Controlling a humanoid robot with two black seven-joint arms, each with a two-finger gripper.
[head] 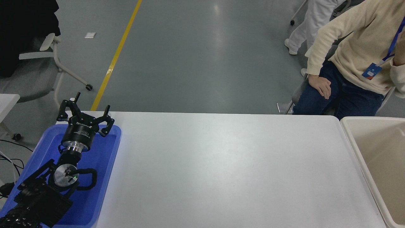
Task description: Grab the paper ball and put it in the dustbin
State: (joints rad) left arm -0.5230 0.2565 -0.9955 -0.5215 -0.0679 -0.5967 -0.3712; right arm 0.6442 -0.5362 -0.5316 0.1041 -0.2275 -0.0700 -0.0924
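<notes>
Hovering over the blue tray (104, 177), the left gripper (84, 109) spreads its fingers (65, 109) wide (holding nothing).

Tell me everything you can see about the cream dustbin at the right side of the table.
The dustbin is a large rectangular container of smooth cream-beige plastic, as it looks, with a thick rounded rim and plain walls. It stands upright with its mouth open, right beside the right end of the white table. The picture's edge cuts off its right and near parts. The visible inside holds nothing, and nothing touches its rim.

Lab or workshop: grey floor (196, 57), yellow floor line (115, 57), wheeled chair (47, 63).
</notes>
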